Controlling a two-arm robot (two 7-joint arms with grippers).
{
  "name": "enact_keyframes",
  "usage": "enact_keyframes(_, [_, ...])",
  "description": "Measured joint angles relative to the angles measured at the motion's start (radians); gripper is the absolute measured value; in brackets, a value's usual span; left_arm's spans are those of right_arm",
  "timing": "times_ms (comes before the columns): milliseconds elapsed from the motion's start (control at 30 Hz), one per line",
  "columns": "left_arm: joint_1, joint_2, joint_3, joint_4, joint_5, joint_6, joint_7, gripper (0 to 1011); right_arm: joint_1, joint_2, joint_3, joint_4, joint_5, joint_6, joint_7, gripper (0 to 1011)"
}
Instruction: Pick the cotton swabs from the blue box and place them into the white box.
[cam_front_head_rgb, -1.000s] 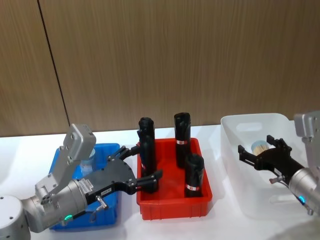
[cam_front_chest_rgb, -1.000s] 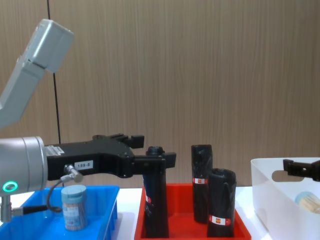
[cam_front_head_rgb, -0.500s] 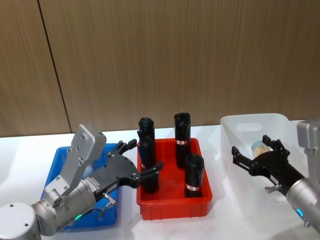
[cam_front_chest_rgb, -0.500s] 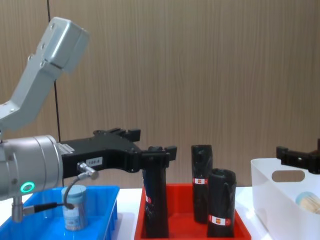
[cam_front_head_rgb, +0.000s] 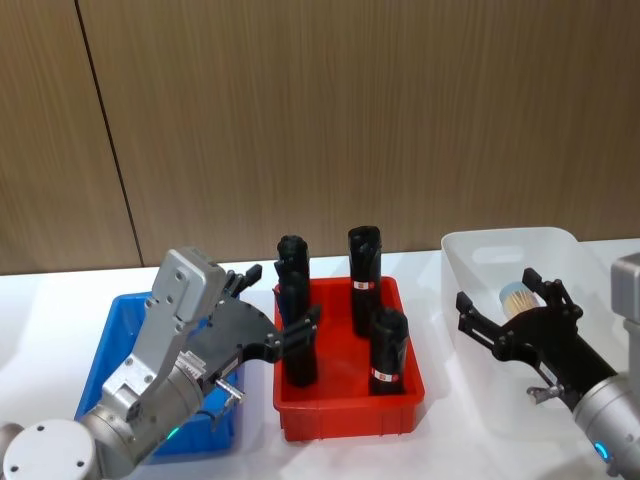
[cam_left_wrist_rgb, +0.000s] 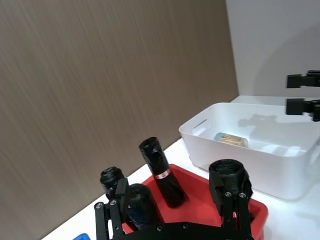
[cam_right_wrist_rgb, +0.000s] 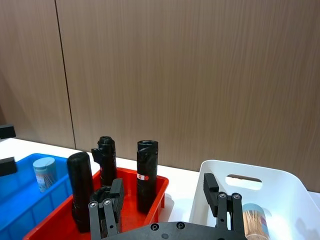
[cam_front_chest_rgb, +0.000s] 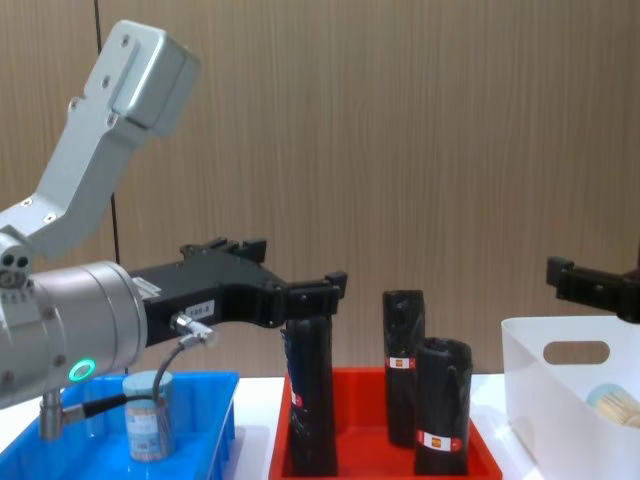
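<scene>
The white table (cam_front_head_rgb: 45, 300) carries blue box (cam_front_head_rgb: 108, 340), red tray (cam_front_head_rgb: 345, 415), white box (cam_front_head_rgb: 482, 388).

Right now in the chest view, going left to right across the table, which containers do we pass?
blue box → red tray → white box

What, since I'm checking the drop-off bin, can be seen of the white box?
The white box is a rectangular bin of smooth white plastic with rounded corners and an oval handle cutout in an end wall. It stands upright on the table at the robot's right, beside the red tray without touching it. One cotton swab tub sits inside. The right claw hangs open above it.
</scene>
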Motion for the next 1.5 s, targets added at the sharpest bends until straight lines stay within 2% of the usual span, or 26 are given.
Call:
enact_keyframes(467, [0.029, -0.016, 0.023, -0.052, 0.048, -0.004, 0.180, 1004, -0.010, 0.000, 0.000, -0.013, 0.000, -0.003, -0.005, 1002])
enact_keyframes(667, [0.039, -0.021, 0.031, -0.070, 0.064, -0.006, 0.239, 1004, -0.010, 0.000, 0.000, -0.013, 0.000, -0.003, -0.005, 1001])
enact_keyframes(900, [0.043, -0.023, 0.033, -0.077, 0.070, -0.006, 0.260, 1004, -0.010, 0.000, 0.000, -0.013, 0.000, -0.003, -0.004, 1002])
enact_keyframes(1500, [0.042, -0.022, 0.033, -0.077, 0.070, -0.005, 0.261, 1004, -0.008, 0.000, 0.002, -0.012, 0.008, 0.009, 0.011, 1002])
